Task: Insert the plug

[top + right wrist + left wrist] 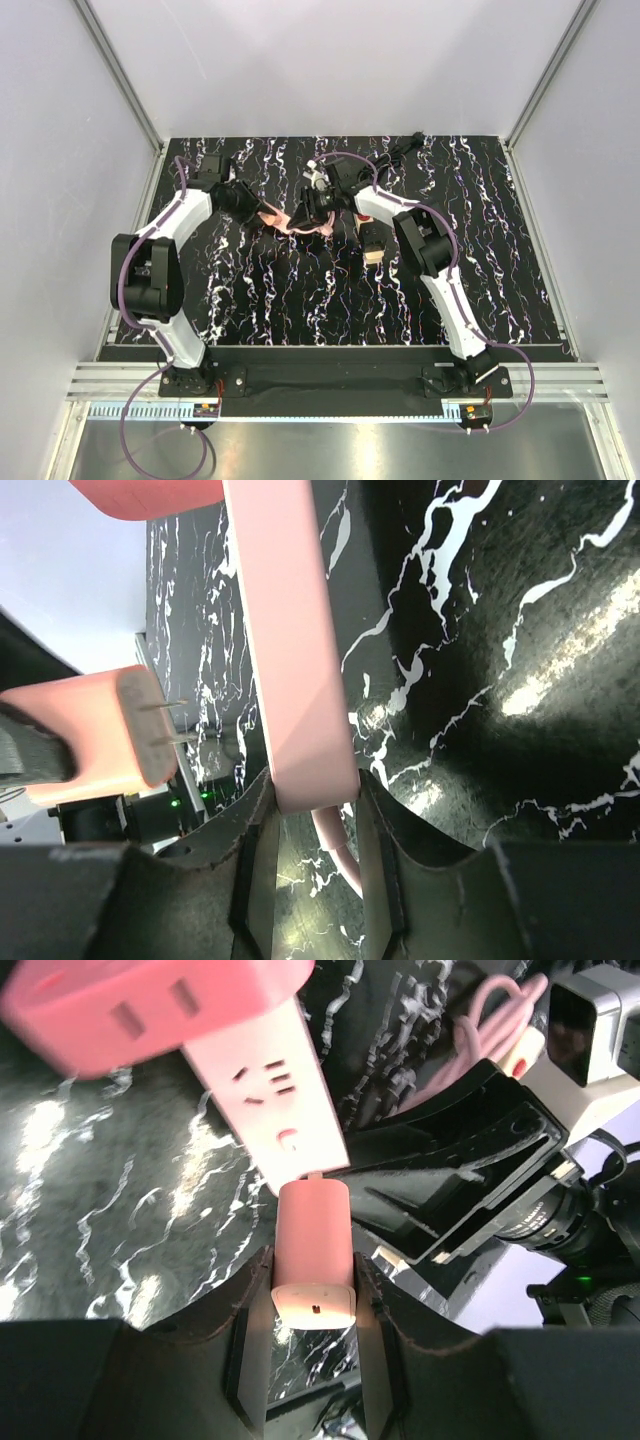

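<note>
The pink plug [95,730] is clamped between the fingers of the left gripper [314,1290]. Its two prongs [170,720] point at the pink power strip [295,660] and stand just beside it, not touching it in the right wrist view. The right gripper [312,790] grasps the strip at its cable end. The black marbled table [480,250] lies beneath the strip.

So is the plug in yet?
Not yet. Done: the left gripper holds the pink plug and the right gripper holds the pink power strip. Happening now: the plug's prongs are bare, close beside the strip. Left to do: push them into the socket holes.
</note>
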You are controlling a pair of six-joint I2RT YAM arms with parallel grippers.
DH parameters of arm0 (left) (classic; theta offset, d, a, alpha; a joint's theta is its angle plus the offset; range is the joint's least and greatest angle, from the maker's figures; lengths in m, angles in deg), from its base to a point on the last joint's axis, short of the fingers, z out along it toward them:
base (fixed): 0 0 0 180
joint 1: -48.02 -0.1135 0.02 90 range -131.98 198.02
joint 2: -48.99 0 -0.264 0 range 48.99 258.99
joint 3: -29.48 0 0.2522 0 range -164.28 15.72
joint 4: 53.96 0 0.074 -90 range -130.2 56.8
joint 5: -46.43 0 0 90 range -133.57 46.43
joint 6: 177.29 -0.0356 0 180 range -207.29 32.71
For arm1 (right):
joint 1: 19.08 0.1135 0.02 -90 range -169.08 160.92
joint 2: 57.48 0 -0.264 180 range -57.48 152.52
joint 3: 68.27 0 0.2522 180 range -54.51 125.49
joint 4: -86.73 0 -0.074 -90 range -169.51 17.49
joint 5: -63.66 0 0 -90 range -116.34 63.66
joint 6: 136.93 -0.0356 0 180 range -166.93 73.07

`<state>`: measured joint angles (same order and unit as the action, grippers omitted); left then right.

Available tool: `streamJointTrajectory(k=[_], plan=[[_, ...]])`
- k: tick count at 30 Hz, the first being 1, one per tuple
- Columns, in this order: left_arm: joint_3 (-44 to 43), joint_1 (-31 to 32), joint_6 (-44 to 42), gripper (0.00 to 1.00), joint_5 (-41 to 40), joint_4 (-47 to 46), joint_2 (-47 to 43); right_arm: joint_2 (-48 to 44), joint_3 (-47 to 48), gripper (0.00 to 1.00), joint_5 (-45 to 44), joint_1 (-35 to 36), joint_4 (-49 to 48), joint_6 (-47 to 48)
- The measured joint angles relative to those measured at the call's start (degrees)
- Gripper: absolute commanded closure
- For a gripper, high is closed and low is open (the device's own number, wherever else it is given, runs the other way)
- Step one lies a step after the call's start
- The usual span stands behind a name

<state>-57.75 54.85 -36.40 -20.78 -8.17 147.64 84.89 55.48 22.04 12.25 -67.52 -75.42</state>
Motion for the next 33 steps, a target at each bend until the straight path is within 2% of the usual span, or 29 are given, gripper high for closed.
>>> streamJointTrajectory(k=[6,12,18,26,33], plan=[[0.0,-1.05,-3.91,1.0,5.35,-4.02,1.73,-3.89,-6.73,1.0,-4.31,-0.09,-3.78,2.14],[0.59,-1.99,-8.55,1.0,6.49,-7.93,1.53,-7.41,-12.96,1.0,-7.54,0.0,-8.68,4.5],[3.43,-2.23,-9.01,1.0,9.51,-12.02,0.11,-11.47,-20.46,1.0,-10.49,0.02,-15.76,4.9],[7.72,-2.49,-3.17,1.0,9.9,-14.78,-2.49,-12.98,-22.58,1.0,-10.8,-0.35,-18.23,2.01],[9.92,-2.54,3.8,1.0,8.11,-15.28,-2.49,-11.41,-17.2,1.0,-7.34,-2.16,-14.8,-3.41]])
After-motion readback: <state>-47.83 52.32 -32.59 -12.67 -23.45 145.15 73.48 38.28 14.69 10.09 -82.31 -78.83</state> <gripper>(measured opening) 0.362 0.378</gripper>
